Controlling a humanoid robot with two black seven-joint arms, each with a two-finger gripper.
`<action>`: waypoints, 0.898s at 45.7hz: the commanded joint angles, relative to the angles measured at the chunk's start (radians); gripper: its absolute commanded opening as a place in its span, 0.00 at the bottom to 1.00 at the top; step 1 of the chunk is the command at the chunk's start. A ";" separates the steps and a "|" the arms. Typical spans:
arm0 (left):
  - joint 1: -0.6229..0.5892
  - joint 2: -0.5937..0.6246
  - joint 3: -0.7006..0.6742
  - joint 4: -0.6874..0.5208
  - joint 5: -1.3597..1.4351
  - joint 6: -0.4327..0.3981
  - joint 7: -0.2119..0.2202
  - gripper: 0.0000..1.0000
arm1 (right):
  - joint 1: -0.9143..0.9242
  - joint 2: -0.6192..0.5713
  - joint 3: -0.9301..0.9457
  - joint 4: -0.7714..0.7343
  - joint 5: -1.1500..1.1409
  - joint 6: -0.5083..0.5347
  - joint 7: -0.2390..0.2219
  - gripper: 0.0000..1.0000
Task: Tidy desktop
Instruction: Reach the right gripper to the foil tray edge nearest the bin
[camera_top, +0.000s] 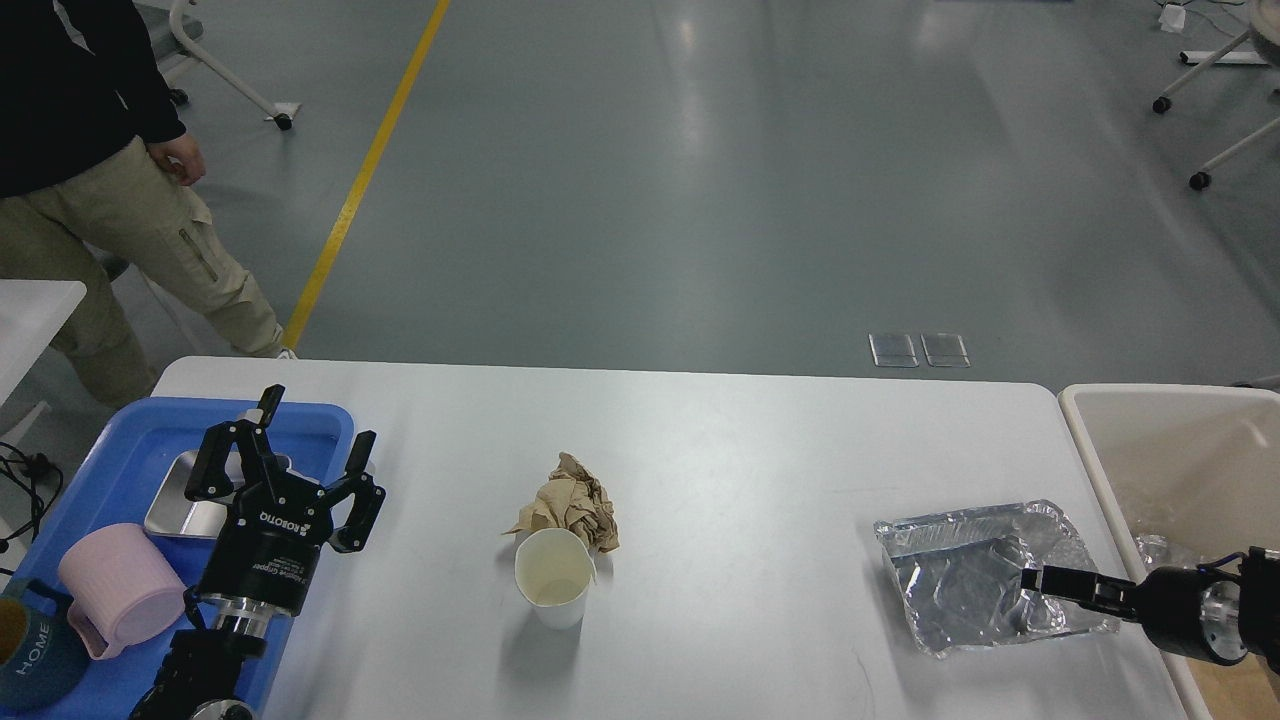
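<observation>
The white desktop (750, 450) holds a crumpled brown paper ball (572, 512), an upright white paper cup (553, 580) just in front of it, and a crumpled foil tray (975, 575) at the right. My left gripper (318, 418) is open and empty, pointing up over the right edge of the blue tray. My right gripper (1030, 579) comes in low from the right, its tip at the foil tray's right side. It is seen side-on, so its fingers cannot be told apart.
A blue plastic tray (110, 440) at the left holds a small metal tray (185, 500), a pink mug (120, 590) and a dark blue cup (30, 645). A beige bin (1170, 450) stands off the right end. A person (110, 200) stands at the far left.
</observation>
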 joint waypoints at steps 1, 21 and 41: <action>0.002 0.000 -0.001 -0.005 0.000 0.000 0.000 0.97 | 0.001 0.012 -0.067 -0.001 0.000 -0.061 0.001 0.51; 0.005 0.000 -0.001 -0.008 0.000 0.000 -0.009 0.97 | 0.000 0.014 -0.113 0.002 0.000 -0.093 0.001 0.00; 0.004 -0.002 -0.001 -0.008 0.000 -0.011 -0.012 0.97 | 0.006 0.014 -0.173 0.006 0.001 -0.090 0.003 0.00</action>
